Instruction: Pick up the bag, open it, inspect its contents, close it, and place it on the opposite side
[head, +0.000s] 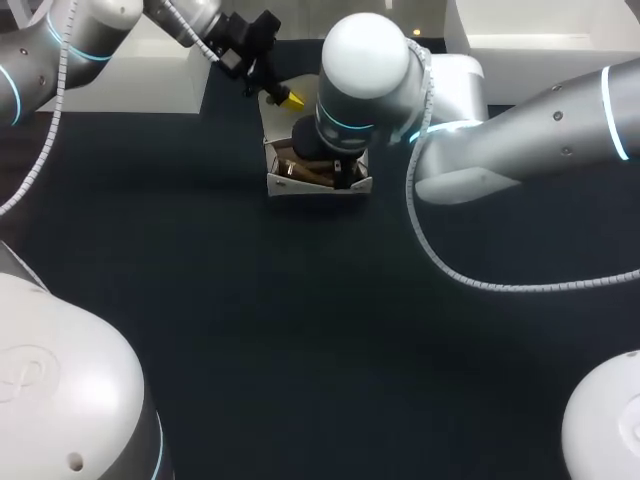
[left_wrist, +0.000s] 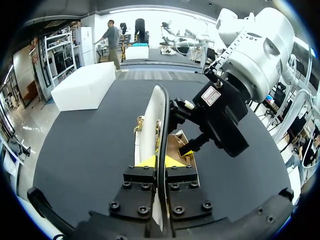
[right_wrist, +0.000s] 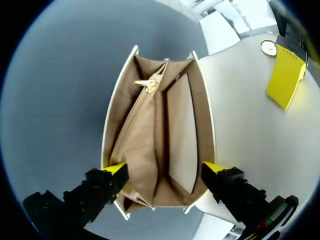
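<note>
Pinching the white handbag's (head: 318, 186) raised flap (left_wrist: 150, 120) edge-on between the left gripper's (left_wrist: 160, 161) closed yellow tips. Hanging the right gripper (right_wrist: 165, 169) straight above the handbag's open mouth, fingers spread about as wide as the handbag, gripping nothing. Handbag upright on the black table (head: 200, 300), tan lining and zipped middle pocket (right_wrist: 137, 130) exposed.

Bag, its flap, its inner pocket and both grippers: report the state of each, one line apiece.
bag: standing upright, open at the top.
flap: raised on edge, pinched by the left gripper.
inner zip pocket: looks zipped shut.
left gripper: shut on the flap.
right gripper: open, spread wide above the bag's mouth.
</note>
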